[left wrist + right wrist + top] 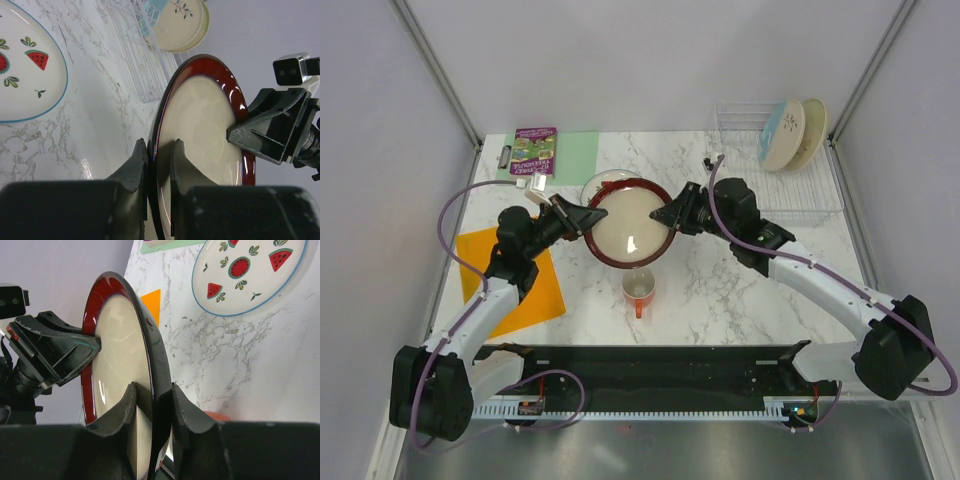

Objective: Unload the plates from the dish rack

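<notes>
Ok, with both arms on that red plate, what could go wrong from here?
1. The left jaws pinch the red plate only at its rim, and the right jaws are opening to let go on the opposite side; an uneven pull could let it slip or twist.
2. The mug and fruit plate lie beside or under it; a drop or a low swing might chip them.
</notes>
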Available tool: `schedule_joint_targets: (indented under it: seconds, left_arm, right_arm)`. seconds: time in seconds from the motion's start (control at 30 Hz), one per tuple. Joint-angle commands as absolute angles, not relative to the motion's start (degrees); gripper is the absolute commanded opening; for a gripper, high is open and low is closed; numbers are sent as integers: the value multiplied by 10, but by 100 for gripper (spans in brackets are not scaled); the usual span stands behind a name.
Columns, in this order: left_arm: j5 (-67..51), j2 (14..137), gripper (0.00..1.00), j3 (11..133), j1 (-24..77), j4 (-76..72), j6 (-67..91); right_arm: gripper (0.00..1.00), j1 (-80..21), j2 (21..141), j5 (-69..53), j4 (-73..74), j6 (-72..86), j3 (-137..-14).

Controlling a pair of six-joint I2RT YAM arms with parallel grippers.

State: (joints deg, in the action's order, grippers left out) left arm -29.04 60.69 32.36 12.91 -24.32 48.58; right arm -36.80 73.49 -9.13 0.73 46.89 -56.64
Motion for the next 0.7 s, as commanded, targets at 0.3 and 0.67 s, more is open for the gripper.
schedule_joint_targets:
  seconds: [0.3,0.67]
  left_arm:
    - [-86,732,2,513,137,17,293]
    - [-112,941,2,649,116,-25,291]
  right_arm:
    - [67,-360,747,142,101,263,-721]
    - [70,-268,690,128,124,219,-657]
